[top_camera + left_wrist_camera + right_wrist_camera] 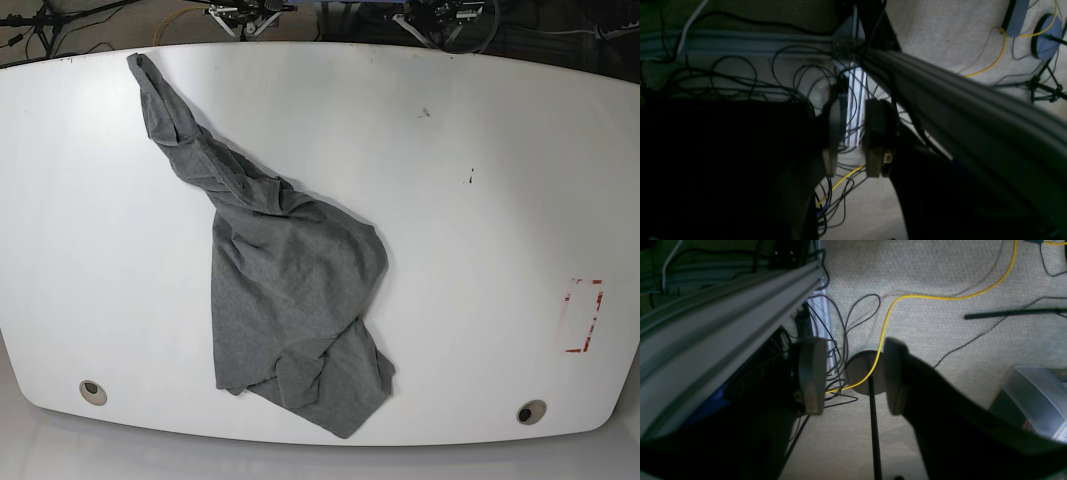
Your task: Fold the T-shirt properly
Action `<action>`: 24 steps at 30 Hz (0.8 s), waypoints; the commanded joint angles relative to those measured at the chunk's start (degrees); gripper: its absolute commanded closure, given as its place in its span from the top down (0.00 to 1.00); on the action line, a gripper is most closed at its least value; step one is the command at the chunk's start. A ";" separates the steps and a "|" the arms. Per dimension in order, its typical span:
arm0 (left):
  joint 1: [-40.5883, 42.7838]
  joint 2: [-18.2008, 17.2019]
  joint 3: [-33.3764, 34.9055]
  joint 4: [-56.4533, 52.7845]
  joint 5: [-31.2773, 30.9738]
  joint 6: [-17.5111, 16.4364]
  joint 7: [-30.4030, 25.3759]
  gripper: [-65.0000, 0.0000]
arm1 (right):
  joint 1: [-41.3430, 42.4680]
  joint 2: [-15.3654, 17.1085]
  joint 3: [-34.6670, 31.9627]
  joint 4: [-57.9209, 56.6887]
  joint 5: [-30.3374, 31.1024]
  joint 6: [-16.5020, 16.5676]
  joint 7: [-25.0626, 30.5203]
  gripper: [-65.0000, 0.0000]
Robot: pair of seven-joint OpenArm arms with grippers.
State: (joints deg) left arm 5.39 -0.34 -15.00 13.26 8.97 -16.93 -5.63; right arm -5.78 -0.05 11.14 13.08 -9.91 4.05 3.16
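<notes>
No readable text, label, brand or number in any view; the table (480,250) bears only a red outlined mark (583,316) near its edge, without legible characters.

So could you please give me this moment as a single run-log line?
T-shirt: crumpled, unfolded on white table | left gripper: mostly closed, empty, off table | right gripper: open, empty, off table | fold: not started

The T-shirt (290,290), heather-grey and plain, is lying crumpled on the white table (480,240), bunching into a twisted strip that is reaching toward the far left edge and spreading wider (with creased, overlapping folds) toward the near edge, left of centre.
</notes>
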 commanded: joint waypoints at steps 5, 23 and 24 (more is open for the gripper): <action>0.33 -0.23 -0.15 0.23 -0.34 -0.16 -0.32 0.18 | -0.13 -0.01 -0.05 0.15 0.23 0.07 0.13 0.41; 0.66 -0.48 -0.31 0.54 -0.41 -0.12 -0.05 0.18 | -0.52 -0.04 0.02 0.55 0.05 0.00 0.02 0.41; 0.67 -0.48 -0.29 0.60 -0.39 -0.11 -0.06 0.18 | -0.52 -0.04 -0.01 0.59 0.05 0.01 0.02 0.41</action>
State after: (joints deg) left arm 5.85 -0.62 -15.33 13.43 8.80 -16.91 -5.56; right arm -6.39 -0.14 11.14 13.34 -9.91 4.03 2.79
